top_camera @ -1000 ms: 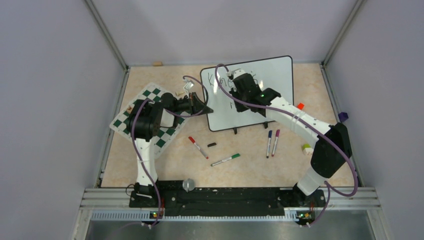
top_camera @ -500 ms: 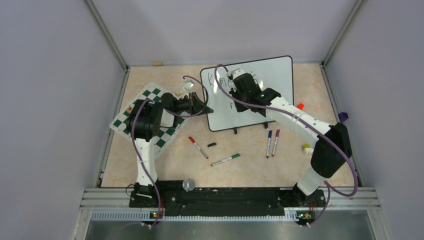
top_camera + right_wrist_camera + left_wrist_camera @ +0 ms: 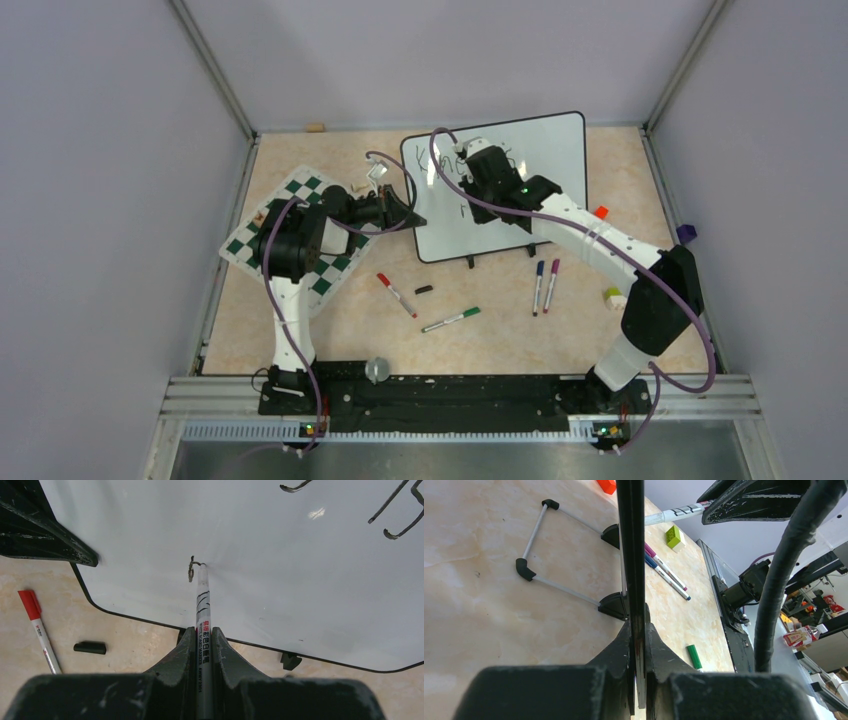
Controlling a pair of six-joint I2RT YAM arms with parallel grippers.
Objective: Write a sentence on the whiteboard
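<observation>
The whiteboard (image 3: 540,150) stands tilted at the back centre on two black feet. My left gripper (image 3: 413,219) is shut on its left edge; in the left wrist view (image 3: 638,630) the jaws pinch the thin black frame (image 3: 630,540). My right gripper (image 3: 470,170) is shut on a white board marker (image 3: 203,625), its tip touching the whiteboard (image 3: 300,570) at a small fresh black stroke (image 3: 191,569). Earlier black strokes of the sentence (image 3: 400,515) show at the upper right of that view; the words are unreadable and partly hidden by the right arm in the top view.
A green-and-white chess mat (image 3: 300,240) lies at the left. Loose markers lie in front of the board: red (image 3: 397,295), green (image 3: 450,320), blue (image 3: 538,287) and purple (image 3: 551,285). A black cap (image 3: 424,290), an orange block (image 3: 601,212) and a yellow-green block (image 3: 612,296) lie nearby.
The right gripper has stayed still on the board; the left arm has not moved.
</observation>
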